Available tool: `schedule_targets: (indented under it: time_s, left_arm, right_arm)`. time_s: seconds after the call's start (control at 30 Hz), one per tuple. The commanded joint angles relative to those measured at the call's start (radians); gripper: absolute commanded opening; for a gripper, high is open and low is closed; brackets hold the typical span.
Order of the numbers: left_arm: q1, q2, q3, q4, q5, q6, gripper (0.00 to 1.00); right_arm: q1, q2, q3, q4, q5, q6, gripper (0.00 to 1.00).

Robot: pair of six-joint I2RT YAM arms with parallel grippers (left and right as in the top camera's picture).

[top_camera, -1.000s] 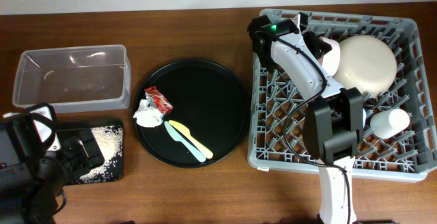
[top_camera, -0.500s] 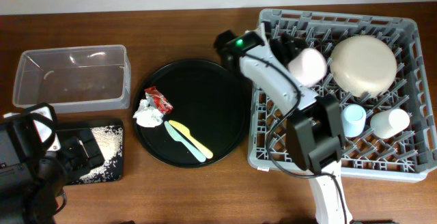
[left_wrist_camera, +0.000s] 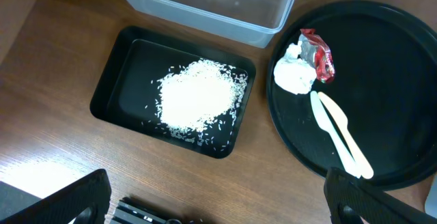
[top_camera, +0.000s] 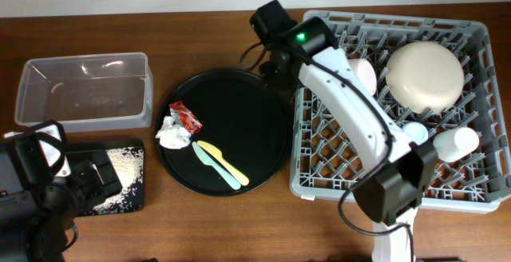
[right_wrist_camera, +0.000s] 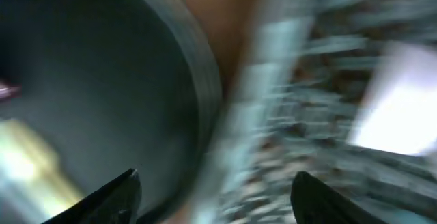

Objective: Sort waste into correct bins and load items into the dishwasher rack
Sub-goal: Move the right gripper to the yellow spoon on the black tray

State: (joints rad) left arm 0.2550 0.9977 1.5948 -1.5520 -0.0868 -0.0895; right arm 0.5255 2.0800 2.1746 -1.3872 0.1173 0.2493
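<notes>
The grey dishwasher rack (top_camera: 479,190) holds the cream bowl (top_camera: 425,74), the pink bowl (top_camera: 364,75), the light blue cup (top_camera: 413,132) and the white cup (top_camera: 455,142). My right gripper (top_camera: 270,64) hangs open and empty over the gap between the rack and the round tray; its view is blurred, with the gripper (right_wrist_camera: 215,197) open between tray and rack. On that tray lie the red wrapper (top_camera: 185,117), the napkin (top_camera: 172,132), and the yellow (top_camera: 209,150) and mint-green (top_camera: 231,174) utensils. My left gripper (left_wrist_camera: 218,207) is wide open near the black tray (left_wrist_camera: 109,91), where the rice (left_wrist_camera: 194,98) lies.
The clear tub (top_camera: 84,90) stands at the back left, seemingly with nothing in it, just behind the black tray (top_camera: 132,198). The large round black tray (top_camera: 255,126) lies between the bins and the rack. The right arm (top_camera: 359,126) crosses the rack's left half.
The right gripper opened and let go of the pink bowl in the rack, then swung left to the rack's edge by the round tray. The left arm stayed still.
</notes>
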Motion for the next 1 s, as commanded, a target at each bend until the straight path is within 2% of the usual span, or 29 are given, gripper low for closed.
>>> schedule_targets:
  time_s: [0.0, 0.17, 0.3, 0.43, 0.47, 0.53, 0.57, 0.73, 0.97]
  left_arm:
    - [0.005, -0.002, 0.001, 0.002, -0.008, 0.016, 0.99]
    - [0.005, -0.002, 0.001, 0.001, -0.008, 0.016, 0.99]
    - [0.005, -0.002, 0.001, 0.002, -0.008, 0.016, 0.99]
    - [0.005, -0.002, 0.001, 0.002, -0.008, 0.016, 0.99]
    - [0.005, -0.002, 0.001, 0.001, -0.008, 0.016, 0.99]
    - [0.005, -0.002, 0.001, 0.002, -0.008, 0.016, 0.99]
    - [0.005, -0.002, 0.001, 0.001, -0.008, 0.016, 0.99]
    - [0.005, -0.002, 0.001, 0.001, -0.008, 0.016, 0.99]
    - [0.005, -0.002, 0.001, 0.002, -0.008, 0.016, 0.99]
  right_arm:
    - [0.034, 0.006, -0.021, 0.016, -0.360, -0.060, 0.73]
    - [0.126, 0.007, -0.084, 0.053, -0.357, -0.175, 0.70]
    - [0.225, 0.008, -0.163, 0.129, -0.226, -0.198, 0.70]
    - [0.273, 0.008, -0.253, 0.193, -0.214, -0.283, 0.69]
    - [0.285, 0.008, -0.295, 0.217, -0.214, -0.326, 0.65]
    - [0.298, 0.008, -0.383, 0.286, -0.210, -0.360, 0.50]
    - [0.299, 0.008, -0.420, 0.319, -0.210, -0.366, 0.47]
    - [0.297, 0.008, -0.618, 0.491, -0.214, -0.365, 0.49]
    - [0.300, 0.023, -0.621, 0.530, -0.242, -0.384, 0.49]
